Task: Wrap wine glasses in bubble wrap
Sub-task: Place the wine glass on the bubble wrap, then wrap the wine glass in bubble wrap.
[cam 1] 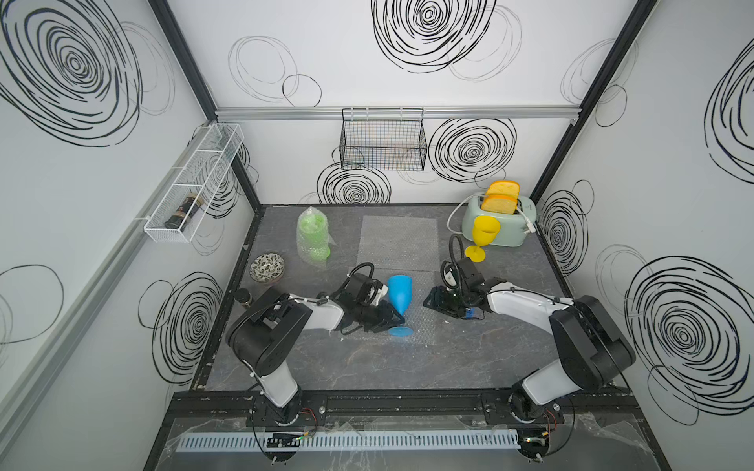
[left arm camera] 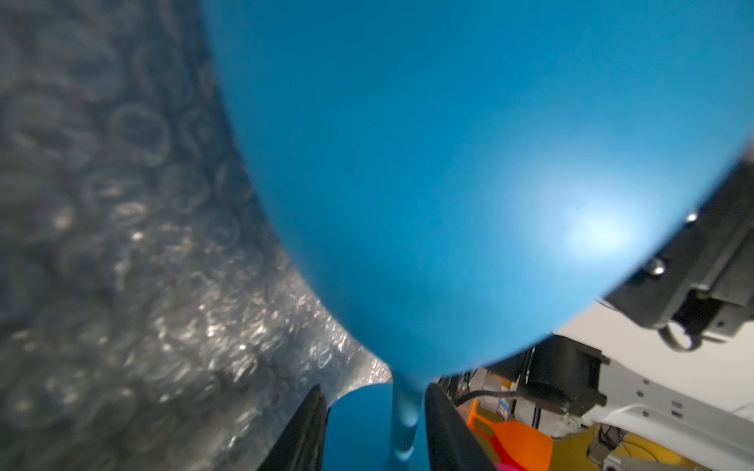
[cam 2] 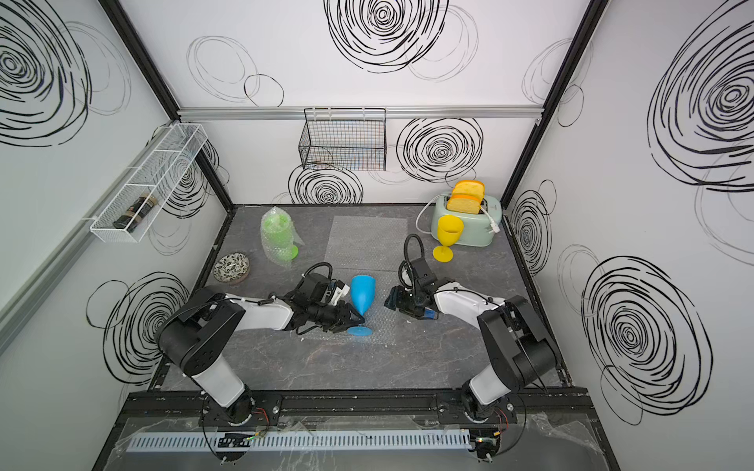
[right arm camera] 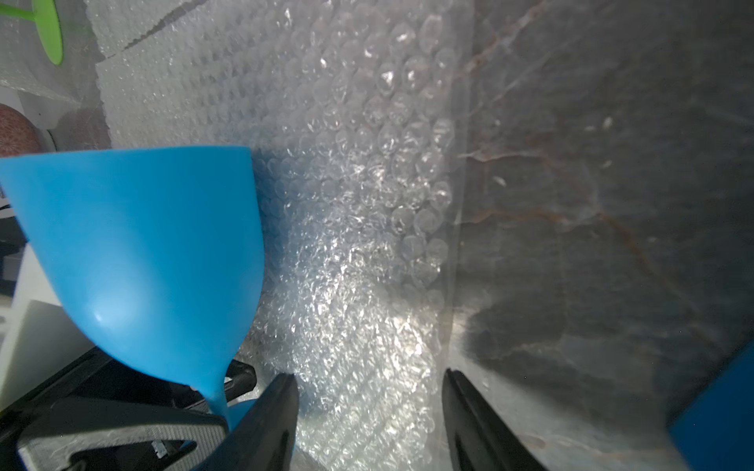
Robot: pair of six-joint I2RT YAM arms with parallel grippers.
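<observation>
The blue goblet (cam 1: 399, 294) lay on its side on the near bubble-wrap sheet (cam 1: 426, 326), bowl pointing far and foot near, probably so that the film could be rolled around it. The left gripper (left arm camera: 375, 412) straddled the stem, its fingers partly open with a gap on each side (steadying at most, not pinching). The right gripper (right arm camera: 369, 377), open wide and empty, hovered low over the sheet's right edge, likely placed to lift it. At far left stood the lime green goblet (cam 1: 313, 238), already wrapped. The yellow goblet (cam 1: 484, 232) stood bare at far right, just in front of the toaster (cam 1: 504, 234).
</observation>
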